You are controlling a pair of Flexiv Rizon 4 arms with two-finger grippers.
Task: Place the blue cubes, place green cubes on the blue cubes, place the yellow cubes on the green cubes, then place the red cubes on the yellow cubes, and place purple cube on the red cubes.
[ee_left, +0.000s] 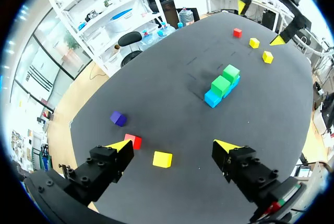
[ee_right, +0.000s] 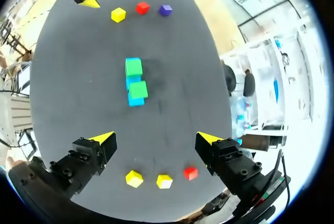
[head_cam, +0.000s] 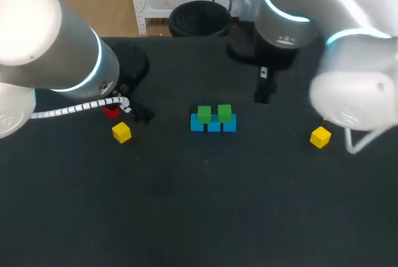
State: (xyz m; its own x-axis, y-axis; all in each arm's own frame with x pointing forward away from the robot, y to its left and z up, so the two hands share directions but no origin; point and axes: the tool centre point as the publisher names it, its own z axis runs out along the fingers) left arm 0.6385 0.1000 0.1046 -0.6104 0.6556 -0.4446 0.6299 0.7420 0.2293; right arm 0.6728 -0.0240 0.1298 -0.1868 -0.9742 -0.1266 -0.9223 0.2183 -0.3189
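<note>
Row of blue cubes mid-table, green cubes atop, yellow cube near edge

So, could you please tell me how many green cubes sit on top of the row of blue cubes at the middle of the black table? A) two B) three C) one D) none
A: the head view shows a left green cube and a right green cube resting on the row of blue cubes.

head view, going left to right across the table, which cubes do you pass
left yellow cube → blue cubes in a row with the green cubes on top → right yellow cube
</note>
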